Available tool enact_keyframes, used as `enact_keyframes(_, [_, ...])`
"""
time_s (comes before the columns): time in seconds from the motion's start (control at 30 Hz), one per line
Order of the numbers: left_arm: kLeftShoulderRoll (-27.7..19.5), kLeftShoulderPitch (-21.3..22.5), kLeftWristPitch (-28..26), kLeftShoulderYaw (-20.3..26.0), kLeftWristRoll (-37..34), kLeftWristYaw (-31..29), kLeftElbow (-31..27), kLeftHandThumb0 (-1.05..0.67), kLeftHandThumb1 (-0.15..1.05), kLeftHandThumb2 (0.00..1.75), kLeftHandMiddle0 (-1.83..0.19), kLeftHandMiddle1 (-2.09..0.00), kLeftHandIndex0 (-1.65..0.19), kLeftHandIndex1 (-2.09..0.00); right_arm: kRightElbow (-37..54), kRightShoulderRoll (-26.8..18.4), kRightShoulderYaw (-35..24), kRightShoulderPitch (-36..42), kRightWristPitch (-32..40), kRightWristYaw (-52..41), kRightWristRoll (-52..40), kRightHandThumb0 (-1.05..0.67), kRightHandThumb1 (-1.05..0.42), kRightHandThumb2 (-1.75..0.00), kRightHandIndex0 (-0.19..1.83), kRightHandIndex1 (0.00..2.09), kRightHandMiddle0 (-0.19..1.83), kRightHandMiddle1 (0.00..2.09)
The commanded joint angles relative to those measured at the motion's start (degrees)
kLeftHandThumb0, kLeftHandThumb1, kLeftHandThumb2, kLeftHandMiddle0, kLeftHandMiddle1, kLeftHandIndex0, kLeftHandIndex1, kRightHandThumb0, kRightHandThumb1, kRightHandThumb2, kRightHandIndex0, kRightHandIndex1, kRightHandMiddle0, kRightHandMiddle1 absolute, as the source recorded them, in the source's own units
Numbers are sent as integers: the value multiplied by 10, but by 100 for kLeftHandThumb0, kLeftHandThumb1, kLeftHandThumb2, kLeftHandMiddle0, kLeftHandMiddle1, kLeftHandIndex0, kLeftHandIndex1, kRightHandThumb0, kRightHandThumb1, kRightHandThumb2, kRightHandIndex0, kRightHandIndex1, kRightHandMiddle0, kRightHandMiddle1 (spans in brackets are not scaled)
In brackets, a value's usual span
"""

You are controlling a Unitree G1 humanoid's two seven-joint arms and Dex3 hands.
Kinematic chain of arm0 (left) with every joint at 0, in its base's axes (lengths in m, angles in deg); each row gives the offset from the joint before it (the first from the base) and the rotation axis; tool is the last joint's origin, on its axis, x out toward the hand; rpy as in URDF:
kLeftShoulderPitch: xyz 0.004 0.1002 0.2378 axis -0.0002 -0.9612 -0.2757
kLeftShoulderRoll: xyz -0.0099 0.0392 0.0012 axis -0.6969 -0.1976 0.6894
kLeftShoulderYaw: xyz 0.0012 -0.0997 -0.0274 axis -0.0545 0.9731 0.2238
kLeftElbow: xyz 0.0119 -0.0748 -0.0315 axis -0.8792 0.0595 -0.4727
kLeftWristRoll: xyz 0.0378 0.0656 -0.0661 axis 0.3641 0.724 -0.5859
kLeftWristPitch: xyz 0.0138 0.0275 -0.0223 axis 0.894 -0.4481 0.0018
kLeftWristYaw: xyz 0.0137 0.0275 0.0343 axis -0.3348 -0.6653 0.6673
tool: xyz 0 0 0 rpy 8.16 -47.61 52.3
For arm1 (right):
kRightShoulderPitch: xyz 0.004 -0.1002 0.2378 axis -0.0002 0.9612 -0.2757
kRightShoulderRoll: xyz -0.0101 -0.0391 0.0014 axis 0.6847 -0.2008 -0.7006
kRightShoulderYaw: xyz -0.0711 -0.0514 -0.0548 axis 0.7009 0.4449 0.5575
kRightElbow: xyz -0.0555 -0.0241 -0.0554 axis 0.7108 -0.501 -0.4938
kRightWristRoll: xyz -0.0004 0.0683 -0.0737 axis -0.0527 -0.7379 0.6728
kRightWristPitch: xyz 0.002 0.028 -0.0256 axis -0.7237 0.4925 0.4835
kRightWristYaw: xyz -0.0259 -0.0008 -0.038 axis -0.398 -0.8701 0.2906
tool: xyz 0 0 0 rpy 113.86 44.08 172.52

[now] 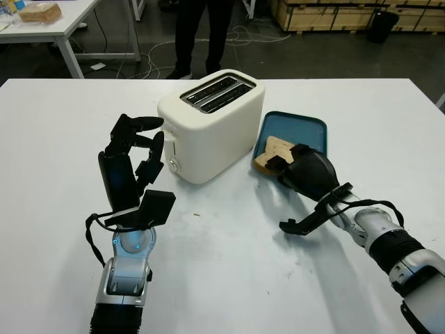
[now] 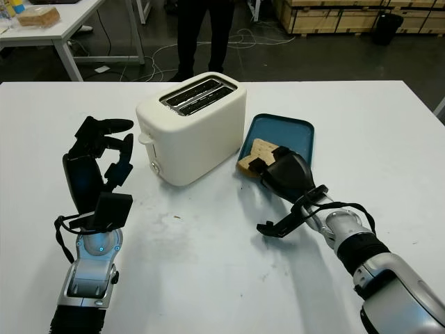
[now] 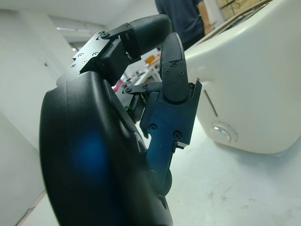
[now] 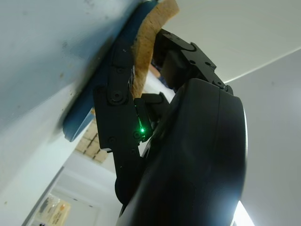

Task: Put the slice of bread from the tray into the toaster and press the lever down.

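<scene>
A cream two-slot toaster (image 1: 208,125) stands mid-table, and the lever (image 2: 144,138) on its left end is up. To its right lies a teal tray (image 1: 302,129). A slice of bread (image 1: 275,148) sits at the tray's near left corner, tilted on the rim. My right hand (image 1: 281,160) is closing on the slice; the right wrist view has the bread (image 4: 146,42) between its black fingers (image 4: 115,94). My left hand (image 1: 142,136) is raised upright just left of the toaster, mostly shut and apart from it.
A person (image 1: 201,28) in dark trousers stands beyond the table's far edge. Another white table (image 1: 62,28) with a wrapped loaf (image 1: 39,12) is at the back left. Wooden crates (image 1: 348,14) and floor cables lie behind. Bare tabletop (image 1: 229,264) spreads in front.
</scene>
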Motion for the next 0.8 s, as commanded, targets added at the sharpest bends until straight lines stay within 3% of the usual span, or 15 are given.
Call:
enact_keyframes(0.0, [4,-6,1,-2,-3,0,-7,-34,92,30,-51,-155,-57,-104,20,-14,-4,22,-21,-7,-10,-40,-92,-48,84,175,40,171])
enact_keyframes(0.1, [3,-7,0,-3,3,1,-8,-34,92,30,-50,-154,-57,-104,65,-31,-22,34,-44,1,-21,-38,-92,-50,77,175,35,173])
enact_keyframes(0.33, [4,-9,-2,-6,8,1,-7,-35,92,30,-50,-152,-57,-103,138,-62,-67,43,-108,134,-12,-31,-92,-36,67,175,37,175])
enact_keyframes(0.53, [3,-9,2,-6,11,5,-4,-33,92,29,-51,-152,-58,-103,110,-58,-91,14,-146,218,-9,-29,-92,-33,53,175,26,175])
enact_keyframes(0.77, [7,-10,1,-5,7,3,-6,-34,92,28,-51,-152,-59,-101,63,-54,-103,-16,-166,216,-18,-29,-92,-28,59,175,32,175])
